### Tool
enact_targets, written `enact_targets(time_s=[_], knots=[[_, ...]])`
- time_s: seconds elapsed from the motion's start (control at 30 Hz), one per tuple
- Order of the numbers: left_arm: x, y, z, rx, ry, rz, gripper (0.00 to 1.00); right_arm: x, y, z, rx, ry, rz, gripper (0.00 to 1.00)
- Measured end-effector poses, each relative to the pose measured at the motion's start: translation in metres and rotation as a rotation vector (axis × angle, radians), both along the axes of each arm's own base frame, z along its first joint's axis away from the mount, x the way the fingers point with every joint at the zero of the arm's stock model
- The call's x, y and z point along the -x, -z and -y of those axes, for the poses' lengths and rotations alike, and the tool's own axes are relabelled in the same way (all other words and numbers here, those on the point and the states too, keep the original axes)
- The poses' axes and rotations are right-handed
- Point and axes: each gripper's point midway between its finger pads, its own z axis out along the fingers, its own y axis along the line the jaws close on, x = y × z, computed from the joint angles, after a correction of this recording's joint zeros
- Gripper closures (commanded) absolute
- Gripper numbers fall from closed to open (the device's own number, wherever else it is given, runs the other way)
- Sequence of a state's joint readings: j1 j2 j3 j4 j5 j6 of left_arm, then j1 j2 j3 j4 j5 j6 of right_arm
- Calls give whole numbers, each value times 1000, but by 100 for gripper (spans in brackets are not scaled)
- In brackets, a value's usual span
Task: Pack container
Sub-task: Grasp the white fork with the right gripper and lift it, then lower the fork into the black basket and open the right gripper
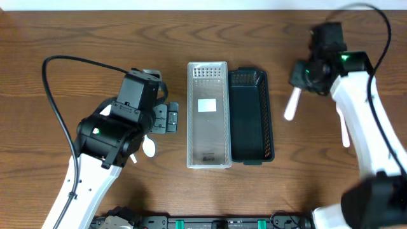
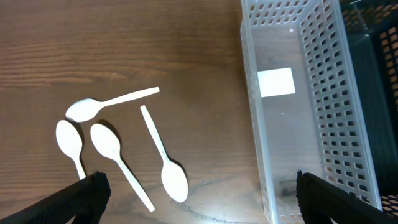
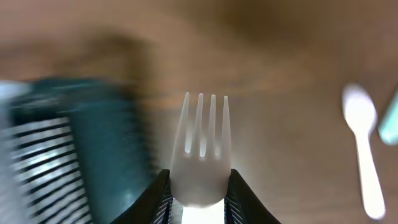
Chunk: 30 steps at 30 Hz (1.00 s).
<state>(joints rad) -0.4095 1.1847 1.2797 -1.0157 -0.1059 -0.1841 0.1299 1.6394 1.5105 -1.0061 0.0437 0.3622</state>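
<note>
Tines of the fork [image 3: 200,155] are pointing away from the wrist camera while its head is sitting pinched between the fingers of the right gripper [image 3: 199,190], which is hovering over the table [image 1: 63,38] to the right of the dark basket [image 1: 270,121]. From overhead the fork is hanging below that gripper, clear of the basket's right wall. A lone white spoon [image 3: 362,146] is lying on the wood further right. The clear container [image 1: 191,127] is standing at the table's middle, touching the dark basket along its long side, with a white label [image 2: 275,82] showing on its floor. The left gripper [image 2: 199,202] is hanging with its fingers [image 2: 87,196] spread wide, gripping nothing, above four white spoons [image 2: 106,140] that are lying loose on the table just left of the clear container.
</note>
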Motion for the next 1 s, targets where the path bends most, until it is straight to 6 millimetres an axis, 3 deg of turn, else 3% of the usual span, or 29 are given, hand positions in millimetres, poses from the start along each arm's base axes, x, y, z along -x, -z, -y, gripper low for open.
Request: enact_targets(time_s=[0.07,0.17,0.3,0.4,0.53,0.6,0.7,0.8,1.0], knots=[[-1,2,0,-3,0,-6,2,5,-24,-29,-9,-88,58,95],[-1,3,0,-8,-2,-11,2,15,-27,-58,-14,-172,55,85],[0,4,-1,-10,-2,-15,2,24,4,-89,3,-258,-26,79],[1,4,-1,-12,-2,-19,2,31,36,-103,23,-301,-109,84],[2,5,-2,-15,-3,-25,2,34,77,-111,50,-324,-218,88],[2,5,-2,-17,-3,-25,2,35,95,-112,62,-326,-264,85],[2,5,-2,-17,-3,-26,2,37,113,-113,75,-329,-310,65],[2,6,-2,-18,-3,-28,2,39,119,-113,79,-346,-325,35],[2,6,-2,-18,-3,-28,2,43,108,-115,70,-405,-332,31]])
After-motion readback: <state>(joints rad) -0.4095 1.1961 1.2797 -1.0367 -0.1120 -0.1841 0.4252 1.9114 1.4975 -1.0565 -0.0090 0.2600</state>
